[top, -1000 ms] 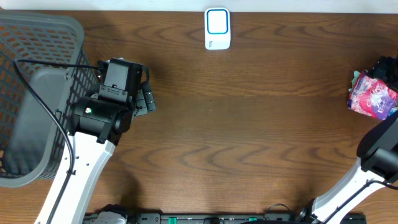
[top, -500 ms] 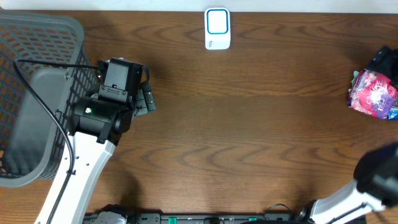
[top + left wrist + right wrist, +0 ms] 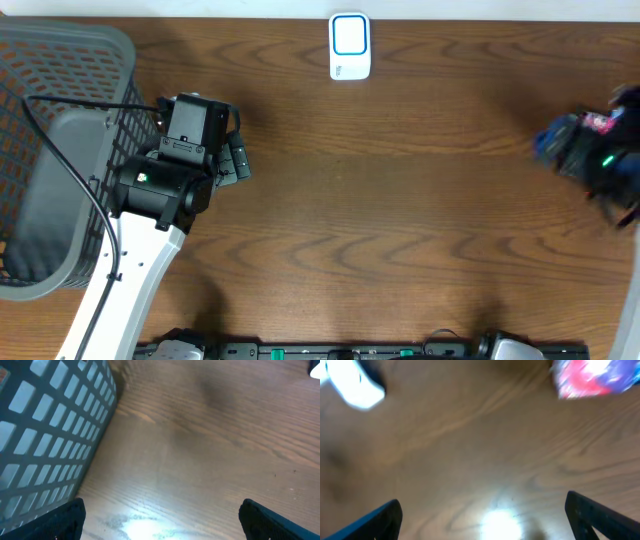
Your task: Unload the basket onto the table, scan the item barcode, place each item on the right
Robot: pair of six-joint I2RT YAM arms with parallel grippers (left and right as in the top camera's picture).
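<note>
The item, a pink and purple packet (image 3: 597, 377), lies on the wooden table at the top right of the right wrist view. In the overhead view only a pink sliver of it (image 3: 602, 122) shows behind my blurred right arm (image 3: 590, 155). The white scanner with a blue frame (image 3: 349, 45) stands at the table's far edge and is a white blur (image 3: 352, 385) in the right wrist view. My right gripper (image 3: 482, 515) is open over bare wood, short of the packet. My left gripper (image 3: 160, 520) is open and empty beside the basket.
A large grey mesh basket (image 3: 60, 60) fills the left end of the table, and its wall (image 3: 50, 425) stands close to the left gripper. A black cable (image 3: 70, 170) runs across the basket to the left arm.
The right arm has swung in from the lower right edge to over the packet, blurred by motion and hiding most of it. The left arm has not moved.
</note>
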